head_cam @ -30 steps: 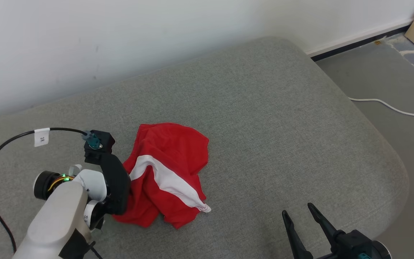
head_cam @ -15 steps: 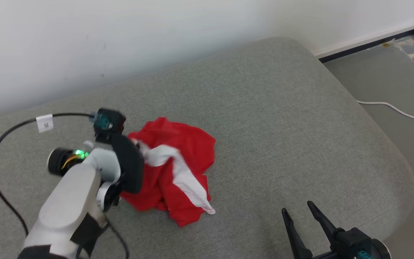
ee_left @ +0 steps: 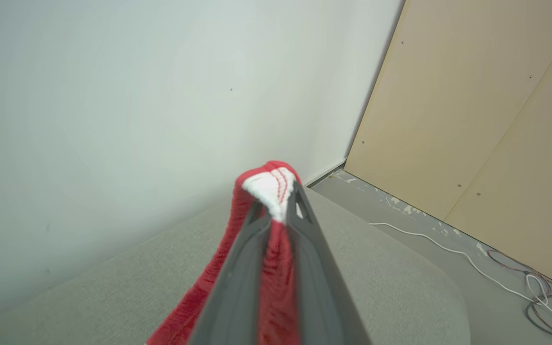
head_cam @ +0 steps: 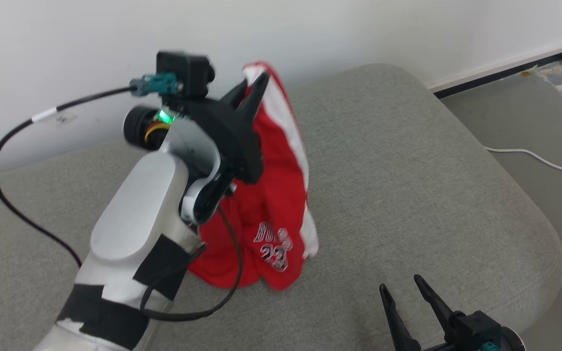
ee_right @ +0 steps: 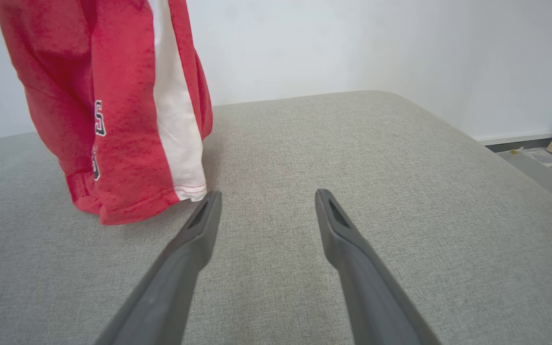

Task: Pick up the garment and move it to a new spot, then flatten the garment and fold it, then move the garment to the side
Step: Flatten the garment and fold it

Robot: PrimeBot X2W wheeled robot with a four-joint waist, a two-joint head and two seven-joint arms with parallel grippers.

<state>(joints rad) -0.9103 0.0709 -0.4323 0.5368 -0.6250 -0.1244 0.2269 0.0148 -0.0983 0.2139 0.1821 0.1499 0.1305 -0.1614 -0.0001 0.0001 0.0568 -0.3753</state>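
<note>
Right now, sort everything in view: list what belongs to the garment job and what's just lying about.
Job:
red garment, hanging from the shut left hand
right hand, open
grey cushion under it

Lying about:
white cable on the floor
tan board against the wall
loose wires beside it

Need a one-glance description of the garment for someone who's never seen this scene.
Start at the big grey fabric cushion against the white wall. Above its middle, the left gripper is shut on the top of a red cloth garment that hangs down. Nothing near it shares its bright red, white side stripe and printed 23.
</note>
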